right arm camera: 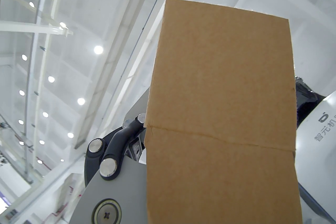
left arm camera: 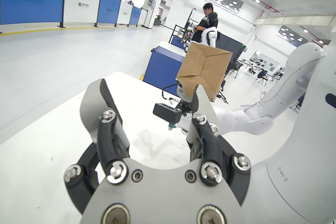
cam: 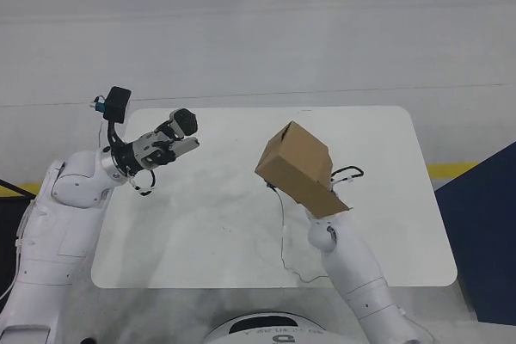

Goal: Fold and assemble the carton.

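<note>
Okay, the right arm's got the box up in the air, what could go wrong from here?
1. The carton is tilted above the table, seemingly held only at its lower end by the right gripper. It could slip, or the cardboard there could bend.
2. The left gripper is open and well apart from the carton, so nothing else steadies it. A folding push might swing it.

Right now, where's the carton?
In the top view the carton is held up over the table, right of centre, on the right arm; the open left gripper sits apart, across the table.
</note>
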